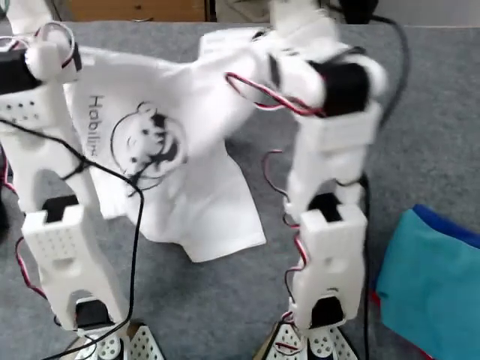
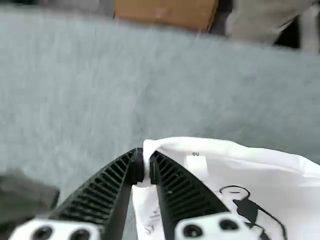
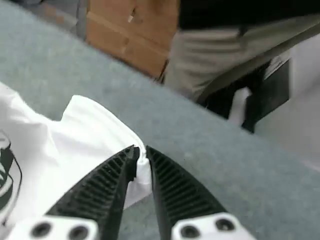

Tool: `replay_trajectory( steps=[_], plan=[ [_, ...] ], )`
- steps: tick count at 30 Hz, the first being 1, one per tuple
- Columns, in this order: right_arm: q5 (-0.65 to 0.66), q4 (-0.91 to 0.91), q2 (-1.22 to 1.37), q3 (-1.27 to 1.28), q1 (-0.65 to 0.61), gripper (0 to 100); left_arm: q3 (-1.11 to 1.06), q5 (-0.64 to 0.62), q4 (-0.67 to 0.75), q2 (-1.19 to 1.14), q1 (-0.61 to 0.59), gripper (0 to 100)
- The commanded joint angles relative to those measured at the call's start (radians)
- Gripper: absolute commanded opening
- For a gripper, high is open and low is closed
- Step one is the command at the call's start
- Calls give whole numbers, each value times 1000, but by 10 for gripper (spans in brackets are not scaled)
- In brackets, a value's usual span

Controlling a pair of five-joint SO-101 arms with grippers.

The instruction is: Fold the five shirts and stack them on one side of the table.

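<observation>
Saw from the high view a white shirt (image 1: 187, 172) held up rumpled and front side showing above the grey desk (image 1: 225, 300), with its far edge at the two grippers. Found the left arm (image 1: 52, 225) standing along one side of it and the right arm (image 1: 330, 225) along the other, thin wires trailing over the cloth. Noted a cartoon face (image 1: 146, 142) drawn in dark line on the chest, and a row of lettering (image 1: 94, 124) just beside it (print left unread). Noted also, out past the right arm near the desk's edge, a folded teal cloth (image 1: 431, 292) with a dark blue cloth (image 1: 450, 221) showing along its far side, both well apart from the white shirt.

Got the grip itself from the wrist views, where the high view gave mostly the arms' white housings. Found the left gripper (image 2: 142, 167) with its black ribbed fingers closed on a fold of the shirt's edge, white cloth pinched at the tips. Made out a small sewn label (image 2: 196, 162) just beside those fingers, too small to read, and part of the dark print further along. Saw bare desk beyond, then a brown box (image 2: 165, 12) at the far side.

Found the right gripper (image 3: 141, 160) likewise clamped, fingers closed on a thin edge of white cloth near a corner of the shirt. Could not tell sleeve from shoulder there.
</observation>
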State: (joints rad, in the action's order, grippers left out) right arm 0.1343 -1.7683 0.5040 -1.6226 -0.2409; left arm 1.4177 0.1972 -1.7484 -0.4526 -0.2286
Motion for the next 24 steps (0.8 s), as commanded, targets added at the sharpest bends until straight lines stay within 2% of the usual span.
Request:
replay_trajectory(
  steps=[1,4,8,16,24],
  plan=[
    [6,-14,-166,-28,33,4,28,12,-14,177,35,18],
    [5,-14,-255,-33,33,4,-46,14,-14,306,41,18],
    [3,-15,-383,-28,39,4,-265,63,-14,552,77,18],
    [11,-14,-628,-28,185,4,-816,63,-9,1138,199,19],
    [68,28,-782,-28,208,4,-1158,61,104,1491,183,19]
  ],
)
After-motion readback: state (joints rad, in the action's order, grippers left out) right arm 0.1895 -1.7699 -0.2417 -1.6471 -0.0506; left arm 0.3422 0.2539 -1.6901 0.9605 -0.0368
